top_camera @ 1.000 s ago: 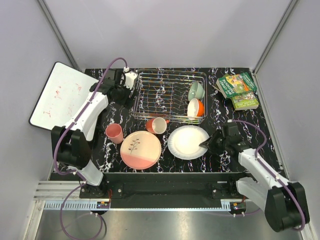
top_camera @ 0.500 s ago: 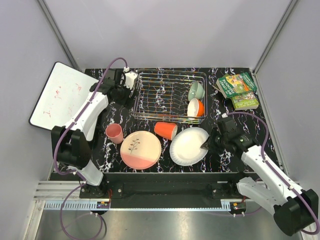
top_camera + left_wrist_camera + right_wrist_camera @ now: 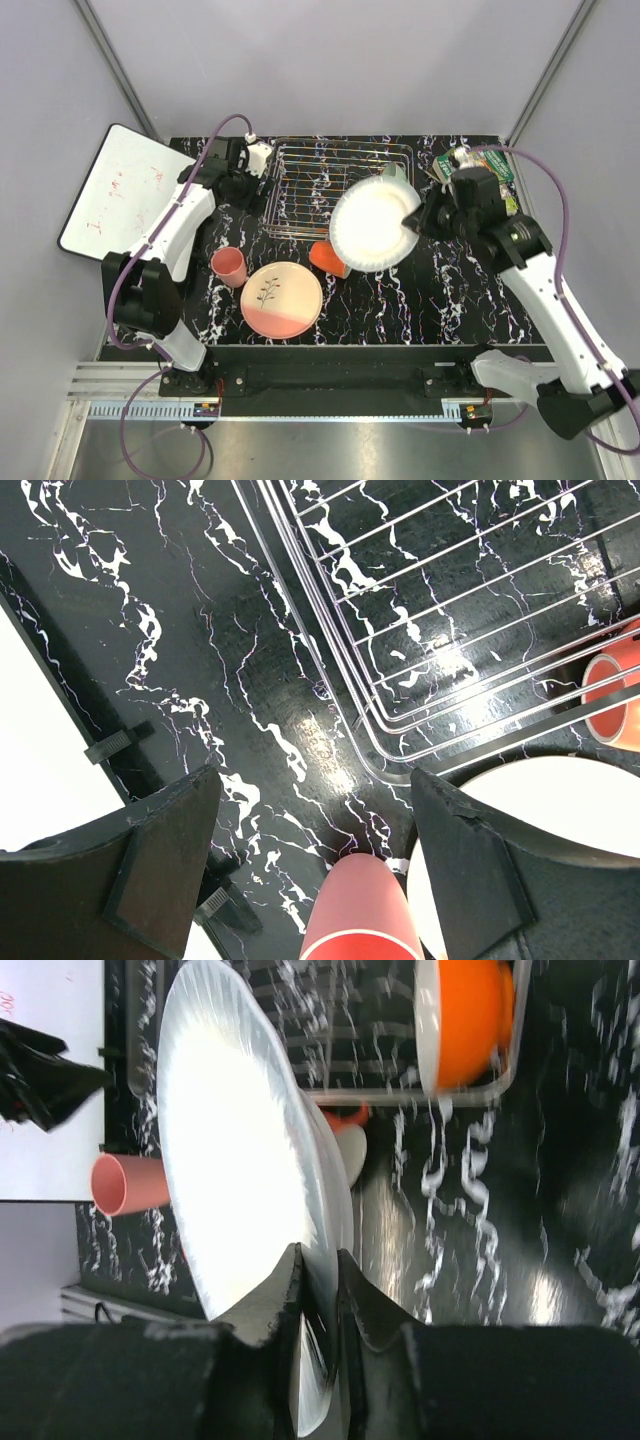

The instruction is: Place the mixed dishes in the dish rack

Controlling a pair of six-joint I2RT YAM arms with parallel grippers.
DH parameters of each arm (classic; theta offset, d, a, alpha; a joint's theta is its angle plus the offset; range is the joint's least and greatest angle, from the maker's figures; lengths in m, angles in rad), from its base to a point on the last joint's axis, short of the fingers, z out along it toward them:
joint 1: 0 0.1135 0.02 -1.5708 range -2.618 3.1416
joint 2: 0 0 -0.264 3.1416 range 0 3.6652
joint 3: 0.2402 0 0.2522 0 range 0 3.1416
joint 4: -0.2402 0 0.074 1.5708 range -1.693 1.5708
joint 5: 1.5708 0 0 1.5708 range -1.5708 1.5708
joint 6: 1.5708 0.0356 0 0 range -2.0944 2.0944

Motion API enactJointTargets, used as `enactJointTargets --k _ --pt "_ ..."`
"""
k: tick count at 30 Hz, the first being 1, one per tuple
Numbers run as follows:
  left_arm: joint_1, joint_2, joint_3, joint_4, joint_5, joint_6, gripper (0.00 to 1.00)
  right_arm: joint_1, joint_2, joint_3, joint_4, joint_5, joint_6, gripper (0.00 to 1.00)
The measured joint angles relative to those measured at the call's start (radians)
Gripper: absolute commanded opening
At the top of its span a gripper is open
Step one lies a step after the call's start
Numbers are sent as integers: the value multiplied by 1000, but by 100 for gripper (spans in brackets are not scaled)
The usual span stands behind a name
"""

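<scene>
Seen from above, the right claw (image 3: pixel 413 222) is pinched tight on the rim of the white plate (image 3: pixel 372 225), holding it tilted in the air over the near right corner of the dish rack (image 3: pixel 300 190). An orange-and-white bowl (image 3: pixel 465 1015) stands inside the rack. The left claw (image 3: pixel 312 780) is wide open and holds nothing, hanging beside the rack's left edge. On the black marbled desk (image 3: pixel 440 290), an orange mug (image 3: pixel 325 257) lies on its side, near the pink plate (image 3: pixel 281 299) and pink cup (image 3: pixel 229 266)
</scene>
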Motion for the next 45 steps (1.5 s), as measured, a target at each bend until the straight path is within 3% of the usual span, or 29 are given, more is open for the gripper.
enactJointTargets --k 6,12,18,22,31,38,45 --pt "2 -2 -2 0 0 -11 80 5 298 280 130 130 -253 0" --pt "2 -12 -31 9 0 -11 80 3 505 331 407 248 -578 0" --pt "2 -1 -34 17 2 -20 80 1 598 329 708 209 -961 0" --pt "5 26 -32 21 6 -26 80 0 666 396 806 122 -1181 0" --pt "14 59 -30 24 6 -32 80 -7 805 508 822 -31 -1640 0" --pt "19 109 -5 31 6 -38 80 -36 903 515 768 -36 -1808 0" --pt "39 132 10 39 11 -43 79 -52 932 514 724 -49 -1870 0"
